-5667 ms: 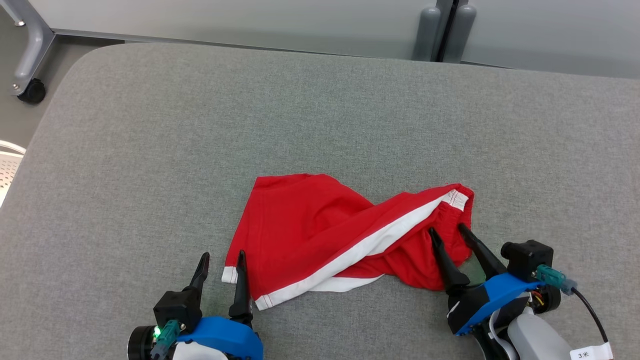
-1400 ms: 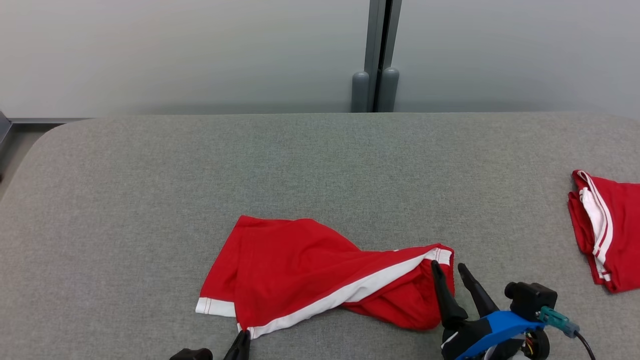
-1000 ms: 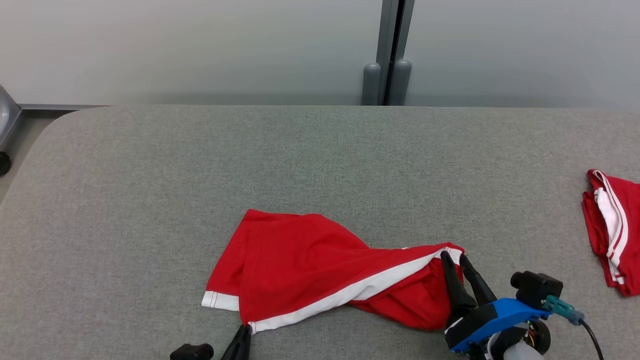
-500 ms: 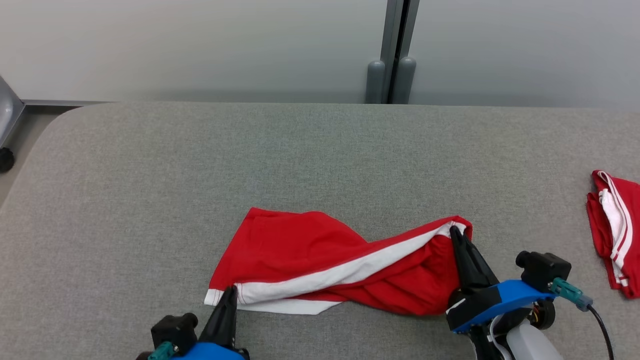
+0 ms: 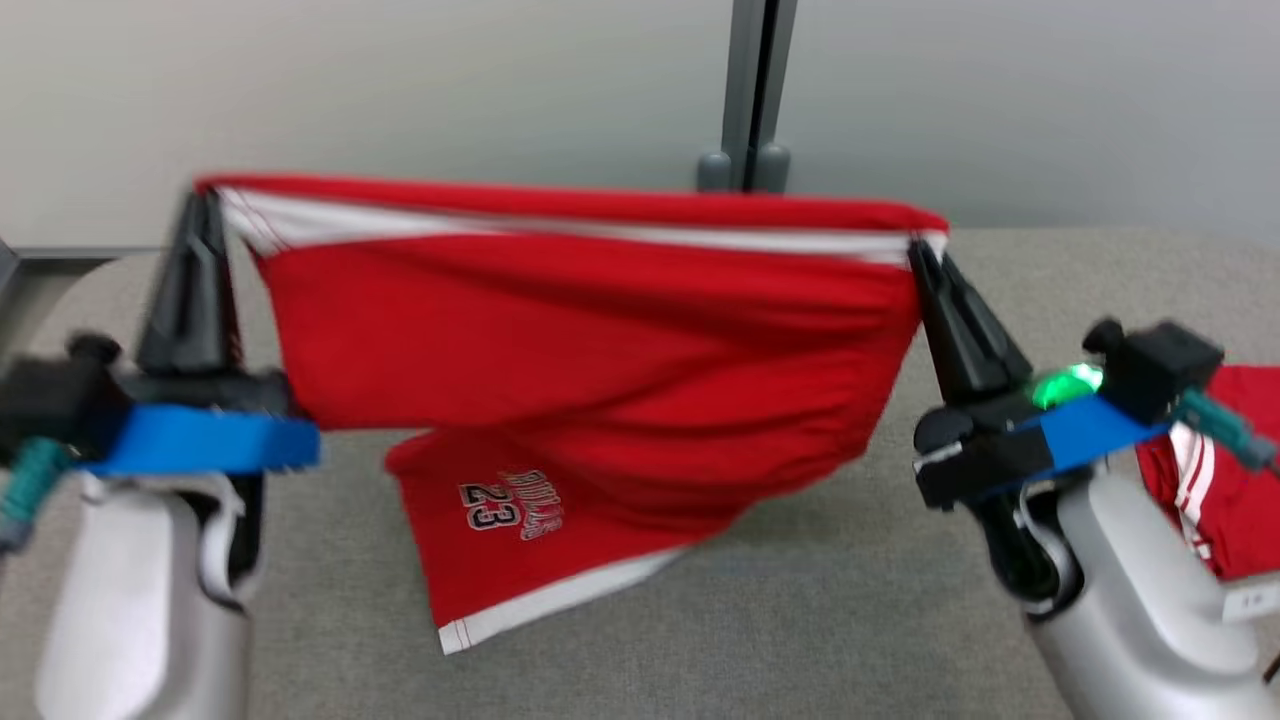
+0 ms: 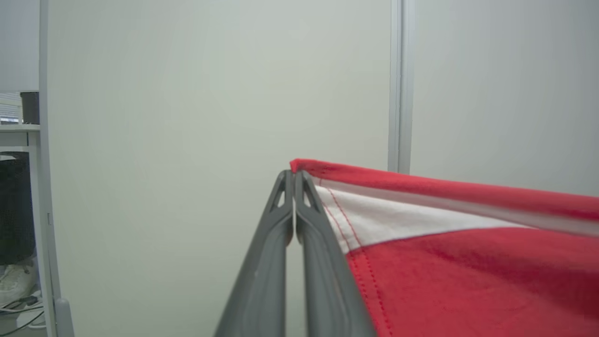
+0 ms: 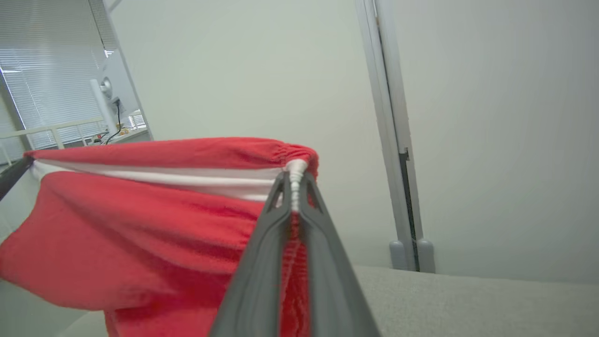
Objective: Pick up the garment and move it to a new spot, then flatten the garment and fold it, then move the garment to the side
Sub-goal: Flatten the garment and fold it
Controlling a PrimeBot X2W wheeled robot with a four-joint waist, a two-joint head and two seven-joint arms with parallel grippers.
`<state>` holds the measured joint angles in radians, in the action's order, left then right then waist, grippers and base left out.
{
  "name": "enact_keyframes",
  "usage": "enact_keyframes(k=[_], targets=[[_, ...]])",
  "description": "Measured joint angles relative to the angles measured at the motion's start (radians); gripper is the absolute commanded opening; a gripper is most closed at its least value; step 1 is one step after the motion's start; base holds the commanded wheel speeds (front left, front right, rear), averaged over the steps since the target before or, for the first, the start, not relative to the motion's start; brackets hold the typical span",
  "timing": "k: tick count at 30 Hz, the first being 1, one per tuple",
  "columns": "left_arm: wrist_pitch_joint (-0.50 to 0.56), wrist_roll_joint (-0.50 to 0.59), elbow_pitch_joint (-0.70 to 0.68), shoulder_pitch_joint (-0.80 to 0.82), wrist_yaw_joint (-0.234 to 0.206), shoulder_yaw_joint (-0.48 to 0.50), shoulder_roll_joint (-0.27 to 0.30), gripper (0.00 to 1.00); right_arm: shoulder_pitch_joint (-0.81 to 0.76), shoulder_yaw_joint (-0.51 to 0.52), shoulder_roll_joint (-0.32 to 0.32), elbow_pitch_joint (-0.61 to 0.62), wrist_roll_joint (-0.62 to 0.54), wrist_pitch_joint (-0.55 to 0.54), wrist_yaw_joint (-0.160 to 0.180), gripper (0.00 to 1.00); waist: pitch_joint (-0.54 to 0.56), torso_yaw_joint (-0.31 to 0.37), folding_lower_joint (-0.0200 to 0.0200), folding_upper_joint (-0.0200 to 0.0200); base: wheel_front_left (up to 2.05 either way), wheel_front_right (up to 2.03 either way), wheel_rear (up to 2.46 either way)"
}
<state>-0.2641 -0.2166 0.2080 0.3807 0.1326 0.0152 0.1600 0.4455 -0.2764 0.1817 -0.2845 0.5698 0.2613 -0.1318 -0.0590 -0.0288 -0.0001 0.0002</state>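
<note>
Garment point(image 5: 580, 340) (taut) between both grippers point(image 5: 203, 203) point(image 5: 917, 250)

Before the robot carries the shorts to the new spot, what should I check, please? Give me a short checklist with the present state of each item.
1. Left gripper shut on a corner of the red shorts: ok.
2. Right gripper shut on the waistband corner: ok.
3. Top edge stretched between both grippers: ok.
4. Lower hem clear of the table: cannot tell.
5. Shorts hanging flat: not ok, creased, one leg hangs lower.
6. Other red garment apart from the shorts: ok.
</note>
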Motion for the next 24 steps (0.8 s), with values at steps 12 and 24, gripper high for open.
enact_keyframes(k=[12, 24], targets=[[0.000, 0.098, 0.148, 0.547, -0.046, 0.001, 0.053, 0.00, 0.549, -0.055, 0.087, -0.115, -0.172, 0.000, 0.000, 0.00, -0.194, 0.007, 0.0006, 0.0003, 0.00, 0.00, 0.00], [0.000, 0.090, 0.218, 0.417, -0.035, -0.005, -0.057, 0.00, 0.444, -0.103, 0.113, -0.169, -0.340, 0.000, 0.001, 0.00, -0.251, -0.057, 0.0003, 0.0002, 0.00, 0.00, 0.00]])
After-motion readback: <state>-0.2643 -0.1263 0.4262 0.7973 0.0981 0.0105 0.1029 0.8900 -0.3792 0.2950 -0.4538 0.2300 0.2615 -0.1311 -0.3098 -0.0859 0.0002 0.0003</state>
